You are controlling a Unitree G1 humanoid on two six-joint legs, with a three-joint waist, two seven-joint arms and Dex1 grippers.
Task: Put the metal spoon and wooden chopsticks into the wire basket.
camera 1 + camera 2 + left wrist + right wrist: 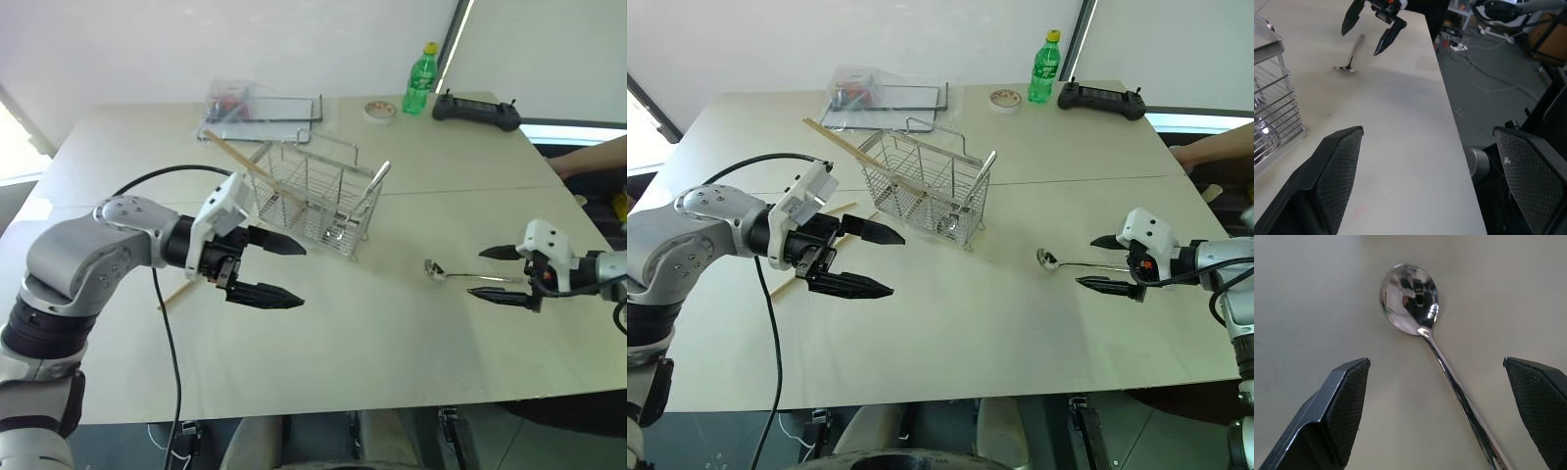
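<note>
Your right gripper (1107, 262) hovered at the metal spoon (1070, 262) on the desk (970, 333), jaws wide apart and empty, straddling its handle. One of the wooden chopsticks (862, 157) leaned in the wire basket (921, 181); another lay left. Your left gripper (867, 260) gaped empty. Next: close on the handle.

You'll find nothing readable here; the green bottle (419, 77) carries a label, but its lettering is too small.
</note>
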